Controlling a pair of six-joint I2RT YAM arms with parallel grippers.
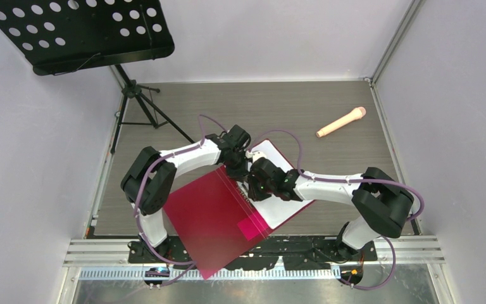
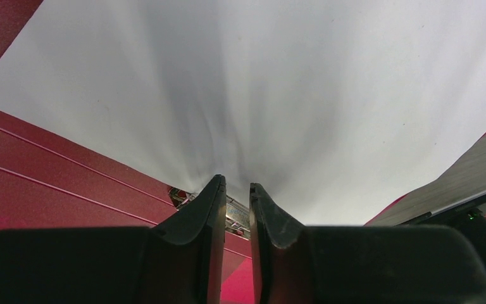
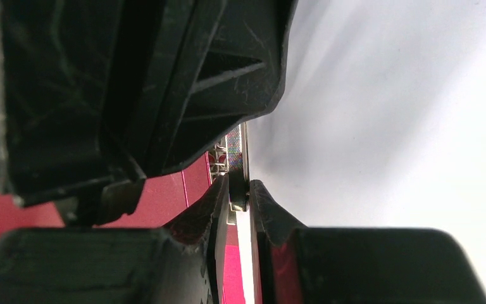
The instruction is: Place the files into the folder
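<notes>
Wood-grain table [image 1: 329, 107]; right claw [image 3: 240, 190] pinches the folder [image 1: 209, 215]'s metal clip [image 3: 243, 158].

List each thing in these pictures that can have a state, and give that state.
folder: open, lying flat.
files: lying on the folder's right-hand panel.
spine clip: pinched by the right gripper.
left gripper: slightly open at the files' edge, holding nothing.
right gripper: shut on the spine clip.
microphone: lying on its side, untouched.
music stand: standing upright.

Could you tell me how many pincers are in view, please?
2. The left pincer hovers at the red folder's spine; the right pincer pinches its metal clip beside the white files. None seems hidden.
</notes>
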